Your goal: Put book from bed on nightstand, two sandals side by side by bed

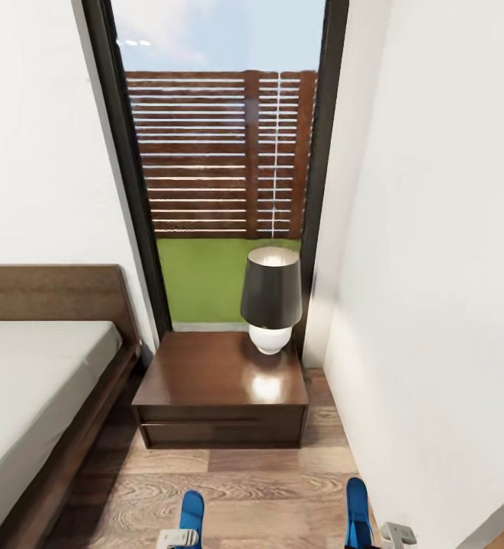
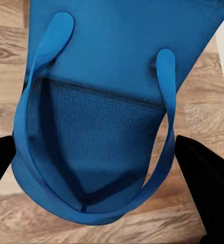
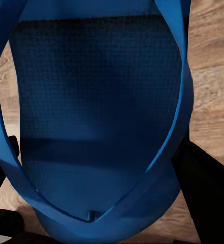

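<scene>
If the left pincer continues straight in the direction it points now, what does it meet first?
Probably the wood floor. The left pincer holds a blue sandal between its fingers; the planks lie just beyond it, though depth is unclear.

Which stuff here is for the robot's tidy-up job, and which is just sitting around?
For the job:
- left sandal, in the left tool
- right sandal, in the right tool
- bed
- nightstand

Just around:
- lamp on the nightstand
- window
- fence and grass outside
</scene>
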Tool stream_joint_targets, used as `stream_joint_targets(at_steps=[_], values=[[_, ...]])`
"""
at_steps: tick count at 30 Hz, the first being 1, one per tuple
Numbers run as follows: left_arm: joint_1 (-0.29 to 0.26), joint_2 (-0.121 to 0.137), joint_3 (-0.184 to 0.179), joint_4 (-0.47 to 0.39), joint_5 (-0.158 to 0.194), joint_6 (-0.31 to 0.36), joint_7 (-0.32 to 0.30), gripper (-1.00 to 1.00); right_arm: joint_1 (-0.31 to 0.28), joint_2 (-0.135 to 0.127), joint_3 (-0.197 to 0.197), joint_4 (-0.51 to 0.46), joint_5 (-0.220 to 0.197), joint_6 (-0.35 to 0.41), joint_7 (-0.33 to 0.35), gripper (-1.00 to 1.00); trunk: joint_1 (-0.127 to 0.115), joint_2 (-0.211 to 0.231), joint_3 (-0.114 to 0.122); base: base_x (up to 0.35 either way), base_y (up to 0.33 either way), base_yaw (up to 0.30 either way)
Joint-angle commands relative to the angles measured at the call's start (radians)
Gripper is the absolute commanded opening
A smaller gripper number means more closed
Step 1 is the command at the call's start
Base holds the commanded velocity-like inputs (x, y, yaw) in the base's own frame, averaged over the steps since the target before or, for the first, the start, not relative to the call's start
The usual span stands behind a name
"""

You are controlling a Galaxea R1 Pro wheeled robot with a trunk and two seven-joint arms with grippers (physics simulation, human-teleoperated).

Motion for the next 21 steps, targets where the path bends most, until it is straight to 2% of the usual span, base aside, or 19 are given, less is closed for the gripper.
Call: stream_joint_targets(at_steps=[1,7,21], values=[[-0.001,0.0,0.008,0.0,-0.005,-0.002,-0.004,-1.0,-0.001,0.0,-0.001,0.002,-0.008,-0.001,0.004,-1.0,0.0,0.0,-0.001,0.301,-0.087,0.0],[-0.001,0.0,0.008,0.001,-0.005,-0.002,-0.004,-1.0,-0.001,0.0,-0.001,0.002,-0.008,-0.001,0.004,-1.0,0.0,0.0,-0.001,0.178,-0.064,0.046],[-0.001,0.0,0.008,0.001,-0.005,-0.002,-0.004,-1.0,-0.001,0.0,-0.001,0.002,-0.009,-0.001,0.003,-1.0,0.0,0.0,-0.001,0.007,-0.003,0.273]])
